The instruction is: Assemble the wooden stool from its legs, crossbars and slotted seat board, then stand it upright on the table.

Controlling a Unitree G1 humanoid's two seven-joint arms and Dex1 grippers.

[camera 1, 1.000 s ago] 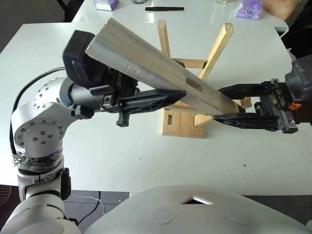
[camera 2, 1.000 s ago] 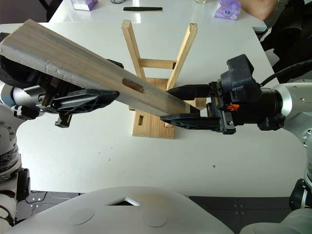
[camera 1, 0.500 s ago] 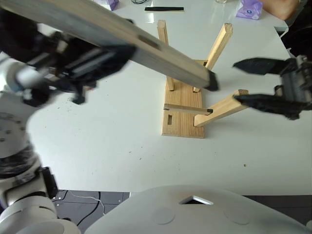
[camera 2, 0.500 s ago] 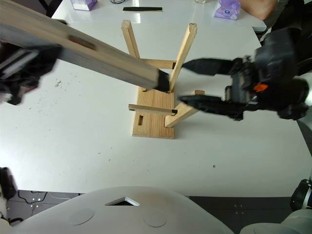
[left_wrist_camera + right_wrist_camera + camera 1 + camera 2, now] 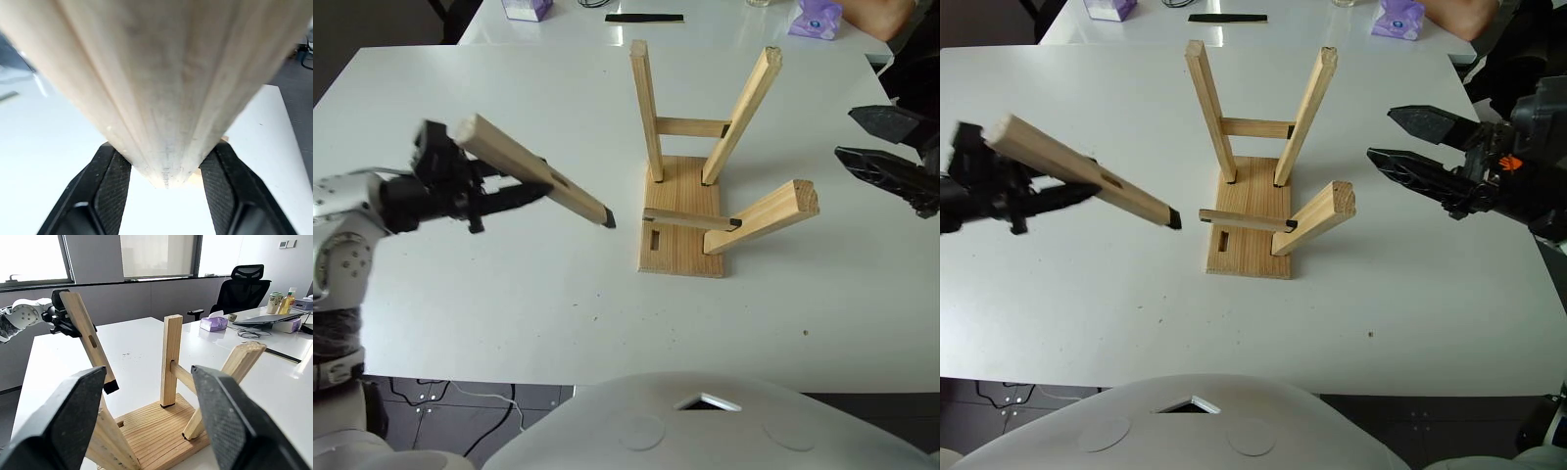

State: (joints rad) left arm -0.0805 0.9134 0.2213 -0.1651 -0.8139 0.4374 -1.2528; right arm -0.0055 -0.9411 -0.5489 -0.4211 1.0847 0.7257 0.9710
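The slotted seat board [image 5: 677,241] lies flat on the white table [image 5: 509,294]. Two legs [image 5: 646,108] stand upright in it, joined by a crossbar [image 5: 690,126]. A third leg [image 5: 764,214] leans out low to the right, with a thin crossbar [image 5: 688,217] at its base. My left gripper [image 5: 524,192] is shut on a loose leg [image 5: 533,172], held above the table left of the board, its dark tip pointing toward the board. In the left wrist view the fingers [image 5: 111,188] clamp that leg [image 5: 161,88]. My right gripper [image 5: 847,132] hovers open, right of the stool, holding nothing.
Two purple tissue packs [image 5: 527,8] [image 5: 815,18] and a black strip [image 5: 643,18] lie on the far table. In the right wrist view an office chair [image 5: 243,286] stands behind the tables. Bare tabletop runs along the near edge.
My left arm has drawn back to the left, carrying the leg away from the stool. My right gripper has pulled away to the right and stands clear of the wood.
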